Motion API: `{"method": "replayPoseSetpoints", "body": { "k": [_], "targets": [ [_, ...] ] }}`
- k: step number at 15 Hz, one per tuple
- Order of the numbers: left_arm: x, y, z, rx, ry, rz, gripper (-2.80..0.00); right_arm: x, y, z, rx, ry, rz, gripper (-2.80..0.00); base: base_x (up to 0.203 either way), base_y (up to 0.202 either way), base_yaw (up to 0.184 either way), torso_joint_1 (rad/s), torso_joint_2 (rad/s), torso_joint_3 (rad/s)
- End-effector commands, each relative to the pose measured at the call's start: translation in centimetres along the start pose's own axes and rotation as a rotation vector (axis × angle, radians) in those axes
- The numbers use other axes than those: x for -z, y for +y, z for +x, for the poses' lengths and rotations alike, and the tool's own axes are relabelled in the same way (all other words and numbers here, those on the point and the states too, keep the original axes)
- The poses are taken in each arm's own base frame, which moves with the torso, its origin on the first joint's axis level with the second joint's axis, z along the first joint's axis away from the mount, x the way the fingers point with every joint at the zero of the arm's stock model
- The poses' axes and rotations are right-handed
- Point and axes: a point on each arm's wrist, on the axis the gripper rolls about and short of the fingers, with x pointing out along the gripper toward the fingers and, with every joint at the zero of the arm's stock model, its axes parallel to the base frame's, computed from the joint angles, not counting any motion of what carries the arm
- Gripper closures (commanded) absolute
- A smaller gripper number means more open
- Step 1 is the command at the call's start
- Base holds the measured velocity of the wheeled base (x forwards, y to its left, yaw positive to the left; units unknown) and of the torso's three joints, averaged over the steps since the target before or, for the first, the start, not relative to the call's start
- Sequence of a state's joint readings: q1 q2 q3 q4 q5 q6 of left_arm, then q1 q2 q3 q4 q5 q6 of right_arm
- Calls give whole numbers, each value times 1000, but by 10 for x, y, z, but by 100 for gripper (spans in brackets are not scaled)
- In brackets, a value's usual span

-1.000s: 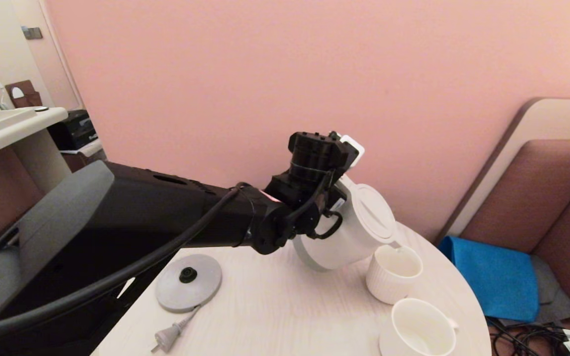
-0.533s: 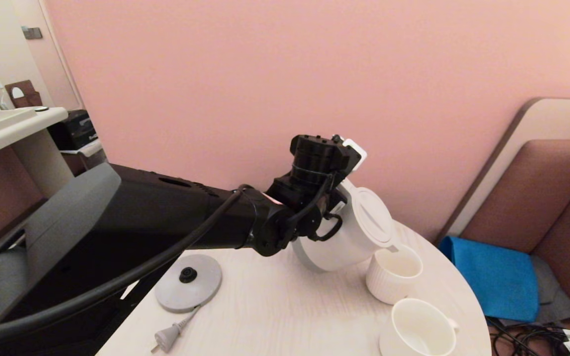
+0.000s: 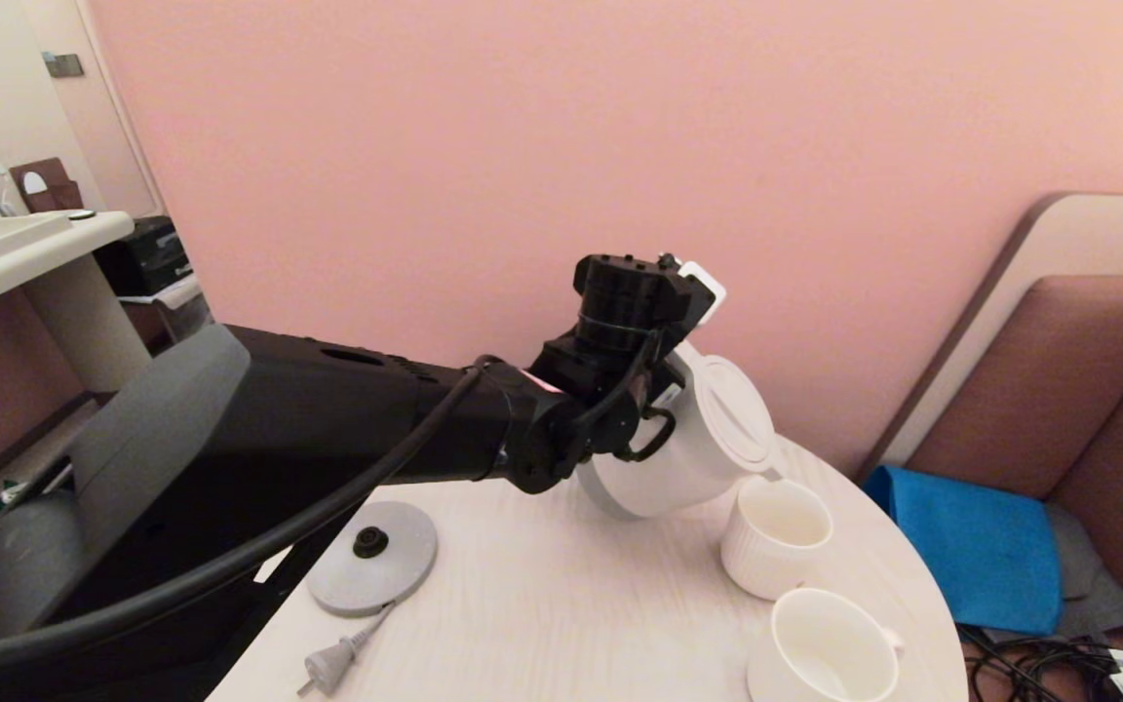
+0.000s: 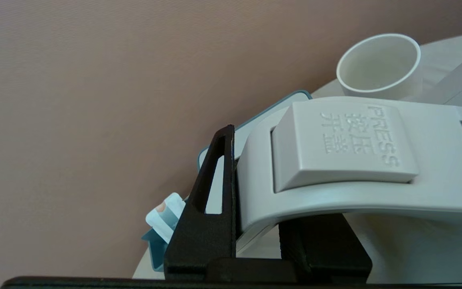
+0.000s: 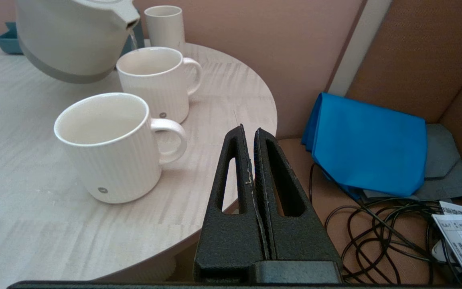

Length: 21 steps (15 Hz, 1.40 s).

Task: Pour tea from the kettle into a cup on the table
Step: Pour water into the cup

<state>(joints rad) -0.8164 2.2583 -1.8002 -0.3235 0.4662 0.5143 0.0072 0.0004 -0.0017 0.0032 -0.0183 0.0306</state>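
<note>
The white kettle [image 3: 688, 458] hangs tilted over the pale round table [image 3: 542, 604], its spout above the far ribbed white cup [image 3: 776, 536]. My left gripper [image 4: 263, 192] is shut on the kettle's loop handle [image 4: 335, 176], just below the press button. In the right wrist view a thin stream of tea [image 5: 134, 40] falls from the spout into the far cup [image 5: 152, 80]. A second white cup [image 5: 106, 144] stands nearer, empty. My right gripper [image 5: 251, 130] is shut on nothing, low beside the table's right edge.
The grey base disc [image 3: 371, 558] and its plug [image 3: 328, 671] lie on the table's left front. A tall white tumbler [image 5: 165, 24] and a blue tray [image 5: 8, 40] stand at the back. A blue cloth [image 3: 971, 546] and black cables [image 5: 395, 237] lie right of the table.
My left arm has shifted the kettle slightly and kept it tipped toward the far cup. The cups and the right gripper have not moved.
</note>
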Motion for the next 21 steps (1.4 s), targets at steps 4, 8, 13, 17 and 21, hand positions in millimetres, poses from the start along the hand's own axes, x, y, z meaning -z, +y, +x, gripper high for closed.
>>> {"method": "replayPoseSetpoints", "body": {
  "k": [4, 8, 13, 17, 21],
  "targets": [
    [-3, -2, 0, 6, 5, 10, 0, 0, 0, 0, 0, 0, 0, 0, 0, 0, 0, 0, 0, 0],
    [-9, -1, -2, 13, 9, 21, 0, 0, 0, 0, 0, 0, 0, 0, 0, 0, 0, 0, 0, 0],
    [-14, -1, -3, 22, 11, 33, 0, 0, 0, 0, 0, 0, 0, 0, 0, 0, 0, 0, 0, 0],
    [-16, -3, -4, 27, 8, 46, 0, 0, 0, 0, 0, 0, 0, 0, 0, 0, 0, 0, 0, 0],
    [-14, -8, -3, 33, 12, 58, 0, 0, 0, 0, 1, 0, 0, 0, 0, 0, 0, 0, 0, 0]
  ]
}}
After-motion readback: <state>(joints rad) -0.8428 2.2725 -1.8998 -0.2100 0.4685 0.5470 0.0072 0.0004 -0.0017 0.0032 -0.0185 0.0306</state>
